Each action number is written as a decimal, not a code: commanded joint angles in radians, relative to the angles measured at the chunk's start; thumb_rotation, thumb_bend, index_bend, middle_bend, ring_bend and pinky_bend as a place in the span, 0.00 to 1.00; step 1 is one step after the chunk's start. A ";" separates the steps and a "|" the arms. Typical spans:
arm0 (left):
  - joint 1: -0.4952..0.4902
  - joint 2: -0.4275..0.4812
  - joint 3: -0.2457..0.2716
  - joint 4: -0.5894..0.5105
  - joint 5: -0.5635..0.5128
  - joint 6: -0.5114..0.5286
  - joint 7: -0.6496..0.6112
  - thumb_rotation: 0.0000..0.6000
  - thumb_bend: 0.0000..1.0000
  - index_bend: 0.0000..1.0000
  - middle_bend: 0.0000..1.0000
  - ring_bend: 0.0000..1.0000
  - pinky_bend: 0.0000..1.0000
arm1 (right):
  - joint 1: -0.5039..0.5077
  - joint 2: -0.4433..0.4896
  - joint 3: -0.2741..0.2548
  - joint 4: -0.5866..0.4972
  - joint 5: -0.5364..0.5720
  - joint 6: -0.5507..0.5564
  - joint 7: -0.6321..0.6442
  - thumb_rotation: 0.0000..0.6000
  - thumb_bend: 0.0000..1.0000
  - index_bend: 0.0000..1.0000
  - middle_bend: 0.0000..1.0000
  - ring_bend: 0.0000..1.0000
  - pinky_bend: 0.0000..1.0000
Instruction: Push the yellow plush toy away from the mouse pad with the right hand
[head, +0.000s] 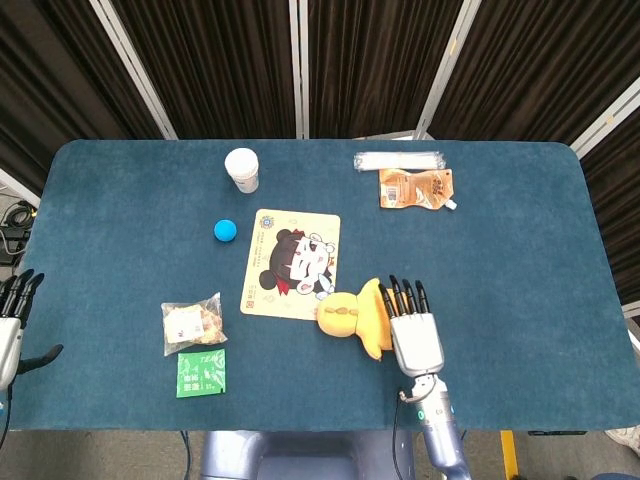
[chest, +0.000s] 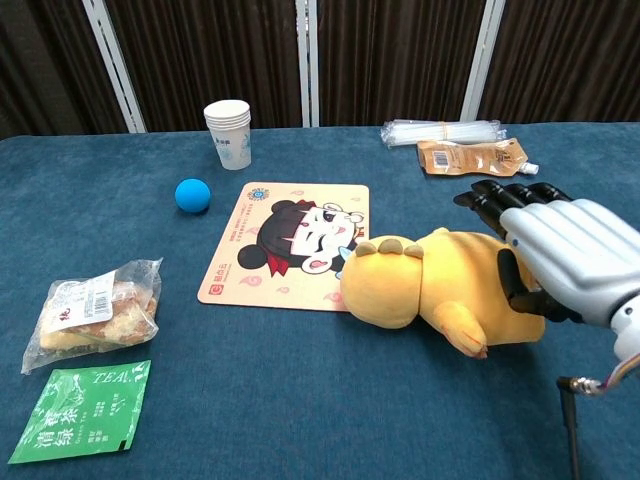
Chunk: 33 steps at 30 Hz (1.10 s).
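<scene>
1. With the right hand (chest: 560, 255) flat, fingers extended and holding nothing, over the tail end of the yellow plush toy (chest: 440, 290), we're on the side far from the mouse pad (head: 291, 263). Pushing from there drives the toy further onto the pad, not off it.
2. The toy lies on its belly on the surface (head: 520, 230), its head just touching or overlapping the pad's lower right corner; we can't tell which.
3. The toy is soft. We expect a high contact to squash or roll it instead of sliding it, and it may drag the pad along.
4. A sweep toward the back risks clipping the orange pouch (head: 416, 188) and the clear packet (head: 400, 160).
5. The left hand (head: 12, 320) sits at the surface's left edge, fingers spread, empty.
6. Containers: the stacked paper cups (chest: 228, 133) stand upright, contents not visible. The clear snack bag (chest: 92, 312) holds brownish food. The green tea sachet (chest: 82, 410) is sealed and flat. The blue ball (chest: 192, 194) is loose.
</scene>
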 joint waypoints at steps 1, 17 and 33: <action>0.000 0.000 0.001 -0.001 0.004 0.002 0.001 1.00 0.10 0.00 0.00 0.00 0.00 | 0.000 -0.022 -0.013 0.006 0.006 0.001 -0.020 1.00 1.00 0.00 0.00 0.00 0.00; -0.002 -0.005 0.005 0.000 0.005 -0.004 0.008 1.00 0.10 0.00 0.00 0.00 0.00 | 0.014 -0.145 -0.018 0.140 0.048 -0.014 -0.063 1.00 1.00 0.00 0.00 0.00 0.00; -0.005 -0.005 0.007 0.000 0.004 -0.009 0.011 1.00 0.10 0.00 0.00 0.00 0.00 | 0.005 -0.132 0.033 0.170 0.095 0.017 -0.082 1.00 1.00 0.00 0.00 0.00 0.00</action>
